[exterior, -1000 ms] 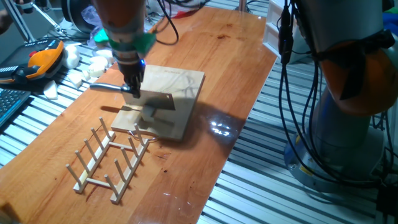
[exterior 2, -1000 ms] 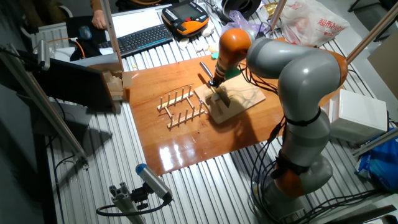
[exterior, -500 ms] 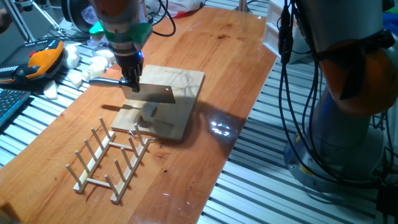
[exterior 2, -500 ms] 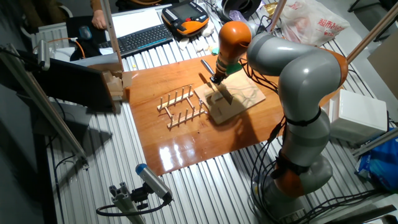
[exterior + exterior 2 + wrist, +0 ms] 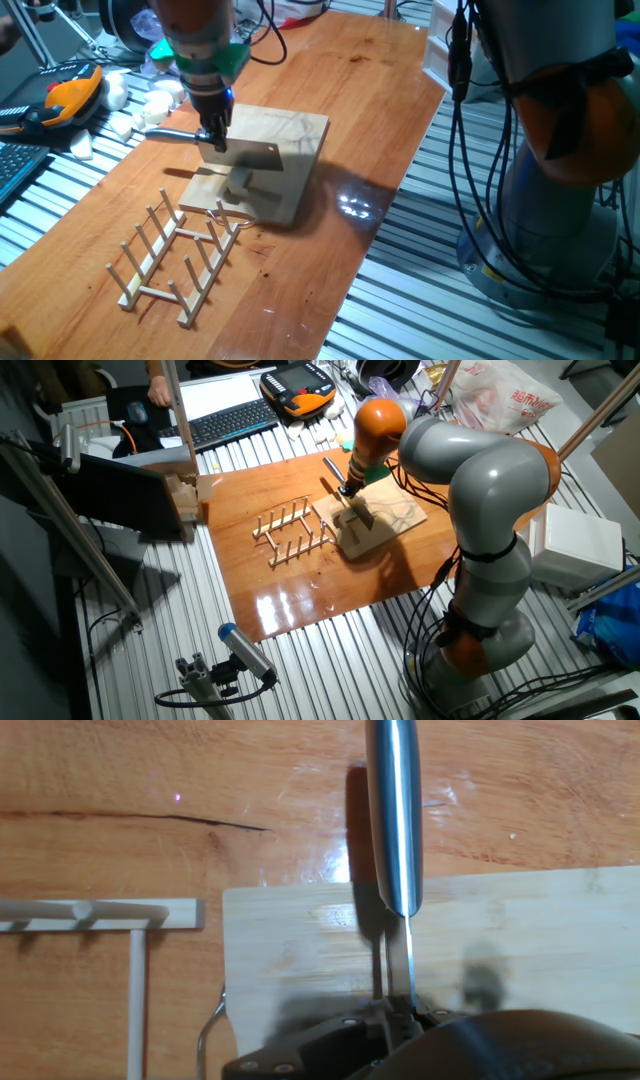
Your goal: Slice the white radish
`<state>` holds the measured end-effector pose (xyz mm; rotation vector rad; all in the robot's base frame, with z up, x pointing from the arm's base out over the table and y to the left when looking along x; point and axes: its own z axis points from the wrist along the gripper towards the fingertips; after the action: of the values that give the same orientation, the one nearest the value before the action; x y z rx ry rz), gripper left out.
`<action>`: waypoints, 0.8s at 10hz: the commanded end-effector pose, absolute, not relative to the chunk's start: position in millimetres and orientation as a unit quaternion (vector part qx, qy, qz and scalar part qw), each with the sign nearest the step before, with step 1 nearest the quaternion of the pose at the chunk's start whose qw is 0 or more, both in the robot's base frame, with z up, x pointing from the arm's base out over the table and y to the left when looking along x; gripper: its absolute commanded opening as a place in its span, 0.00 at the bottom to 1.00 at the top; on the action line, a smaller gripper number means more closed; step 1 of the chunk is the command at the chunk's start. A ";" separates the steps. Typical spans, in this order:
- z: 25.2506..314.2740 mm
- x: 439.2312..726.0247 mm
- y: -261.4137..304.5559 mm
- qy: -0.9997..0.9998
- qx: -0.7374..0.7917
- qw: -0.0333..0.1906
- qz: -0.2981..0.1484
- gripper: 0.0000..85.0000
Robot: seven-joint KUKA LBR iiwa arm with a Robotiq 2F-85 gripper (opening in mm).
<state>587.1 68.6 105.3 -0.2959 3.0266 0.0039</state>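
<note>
1. Here your end effector [image 5: 214, 137] sits left of centre in one fixed view, pinching a knife [image 5: 245, 151] with its blade held level above the cutting board [image 5: 290, 140].
2. In the hand view, the knife's steel handle [image 5: 394, 810] runs from the top edge down to mid-frame, and the thin blade edge [image 5: 400, 965] continues into the closed fingers at the bottom.
3. The white radish can be made out on the board, below the blade; white chunks [image 5: 150, 105] lie at the upper left, off the counter [image 5: 330, 250].
4. A wooden rack [image 5: 175, 255] stands at the lower left, just beside the board.
</note>
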 end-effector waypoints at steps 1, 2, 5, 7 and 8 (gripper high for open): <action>102.4 587.6 67.0 0.994 -0.099 0.051 0.003 0.00; 98.5 588.2 65.9 0.994 -0.100 0.054 0.007 0.00; 80.8 587.0 69.6 0.993 -0.099 0.070 0.008 0.00; 89.0 587.5 71.2 0.993 -0.097 0.066 0.006 0.00; 99.9 588.9 71.9 0.994 -0.094 0.055 0.006 0.00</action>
<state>587.8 72.5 97.9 -0.2841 3.0275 0.0193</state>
